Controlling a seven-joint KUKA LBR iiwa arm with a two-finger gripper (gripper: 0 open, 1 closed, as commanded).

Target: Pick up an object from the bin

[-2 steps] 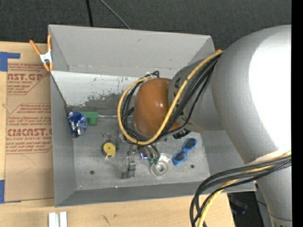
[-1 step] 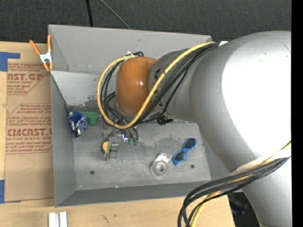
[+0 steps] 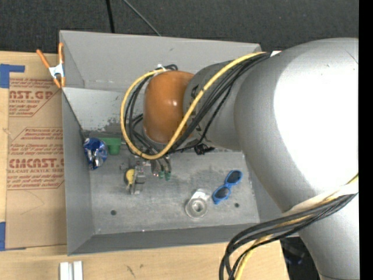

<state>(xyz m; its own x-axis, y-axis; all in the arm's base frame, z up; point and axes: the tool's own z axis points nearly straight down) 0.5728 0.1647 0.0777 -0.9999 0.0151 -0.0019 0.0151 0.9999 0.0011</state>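
A small yellowish piece [image 3: 130, 177] lies on the floor of the bin [image 3: 157, 219], left of the middle, right at the tip of the gripper [image 3: 137, 179]. Whether it sits in the grip or just beside it I cannot tell, nor how wide the gripper stands. The wrist's orange cover [image 3: 166, 107] and looped cables [image 3: 126, 98] hang above. Near the left wall a crumpled blue wrapper [image 3: 93, 151] lies just beside a green block [image 3: 112, 146]. Toward the front right sits a silver metal cap [image 3: 197, 206] and, close by, blue toy sunglasses [image 3: 227, 186].
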